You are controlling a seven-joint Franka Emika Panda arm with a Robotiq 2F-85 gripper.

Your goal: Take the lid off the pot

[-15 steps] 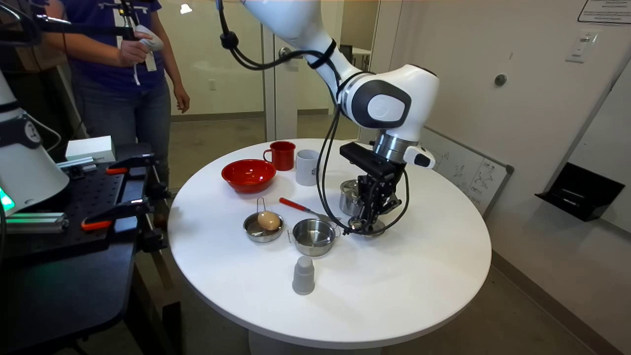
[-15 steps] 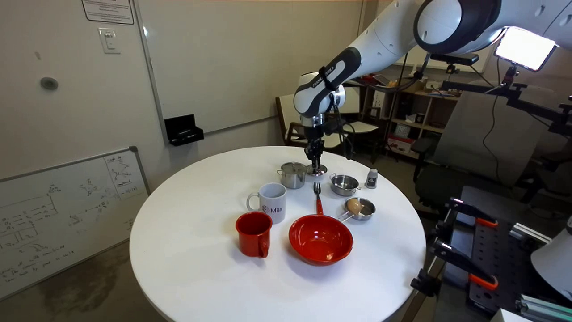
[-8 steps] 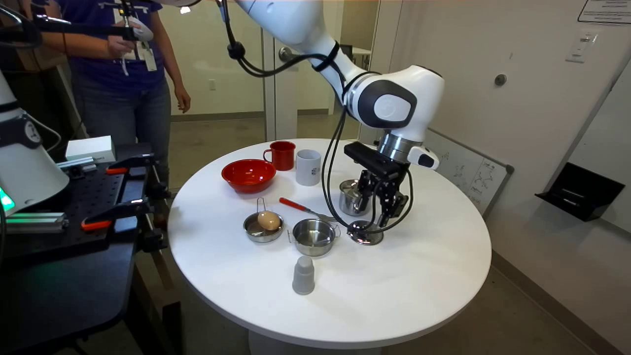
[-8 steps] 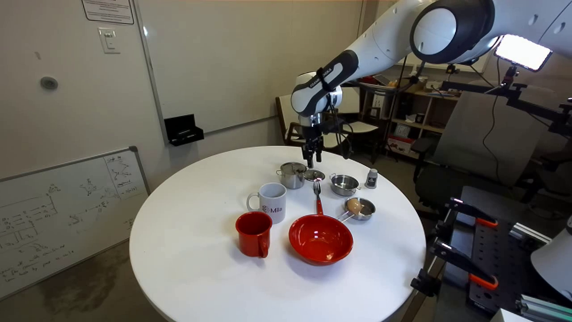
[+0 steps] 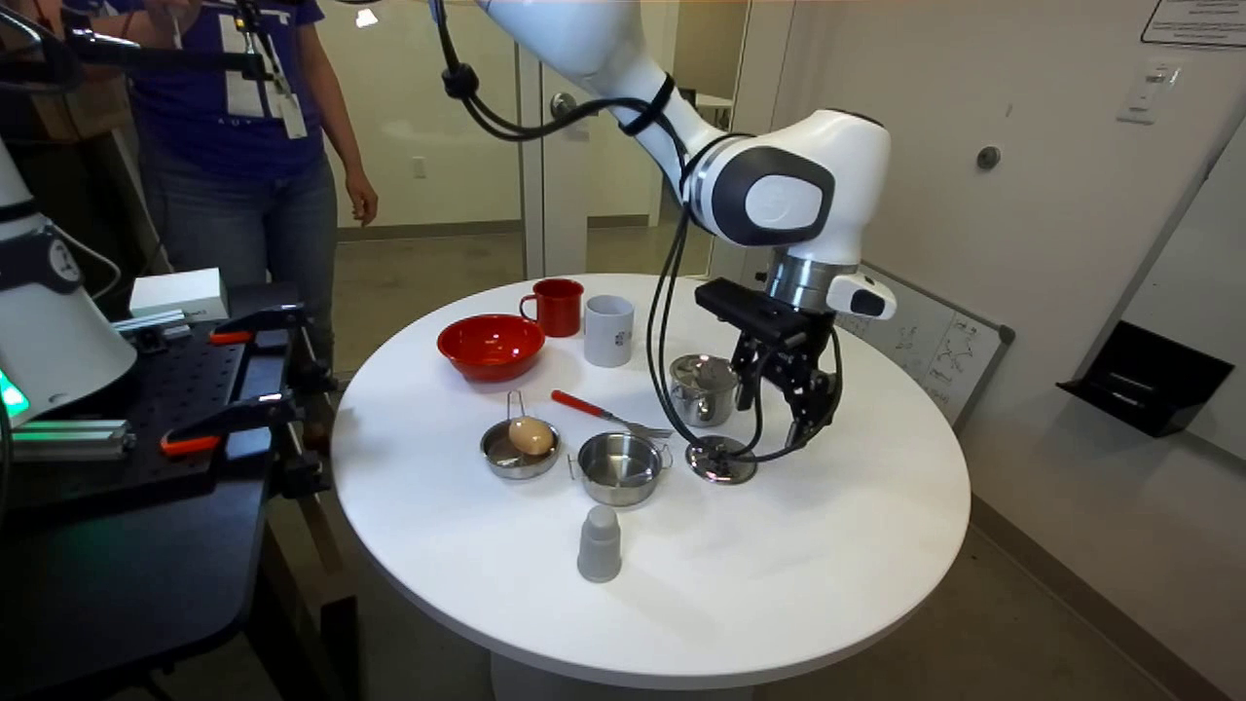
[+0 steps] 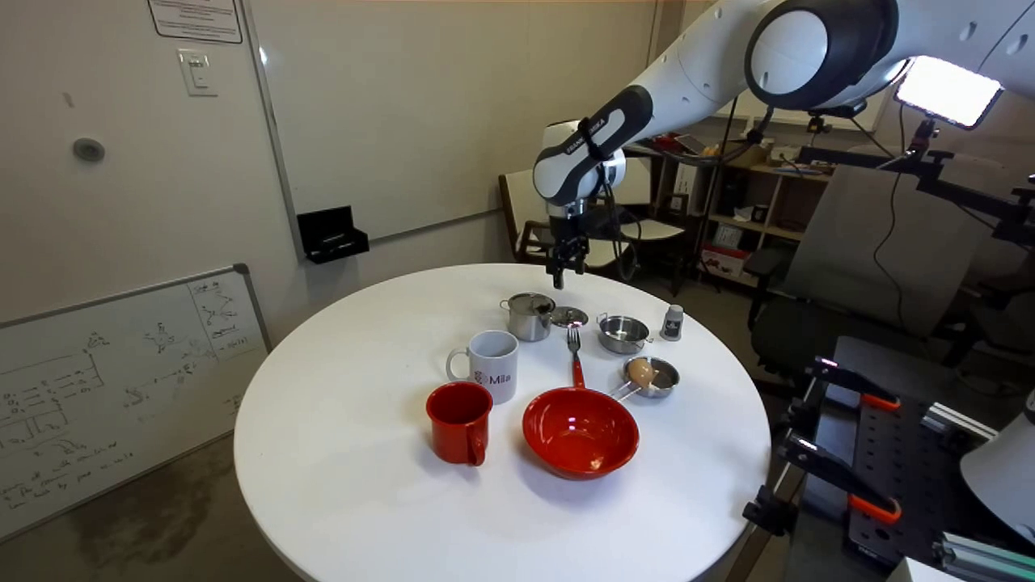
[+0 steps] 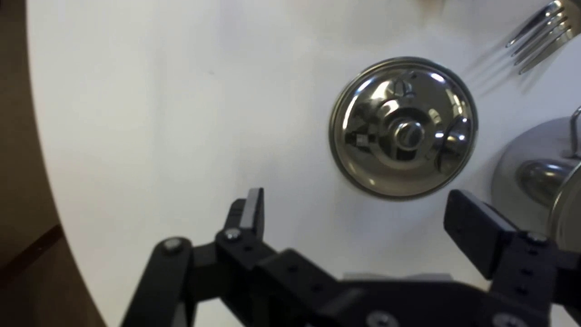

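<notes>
The round silver lid (image 7: 404, 127) lies flat on the white table, knob upward, seen from above in the wrist view. Both exterior views show this lid (image 5: 718, 463) (image 6: 569, 317) right beside the small steel pot (image 5: 697, 401) (image 6: 530, 320), whose top is uncovered. Part of the pot (image 7: 531, 181) shows at the wrist view's right edge. My gripper (image 7: 355, 202) stands open, its fingers wide apart with nothing between them. In an exterior view the gripper (image 6: 569, 276) hangs above the table, apart from the lid.
Near the lid are a low steel bowl (image 5: 619, 469) and a fork (image 5: 594, 409). A small pan (image 5: 501, 454) holds an egg. A red bowl (image 5: 490, 350), a red mug (image 5: 559, 308), a white mug (image 5: 607, 333) and a grey shaker (image 5: 600, 547) stand around.
The gripper, closed at the lid a second ago, has opened and let it go. The lid now rests on the table, and the gripper has risen away from it.
</notes>
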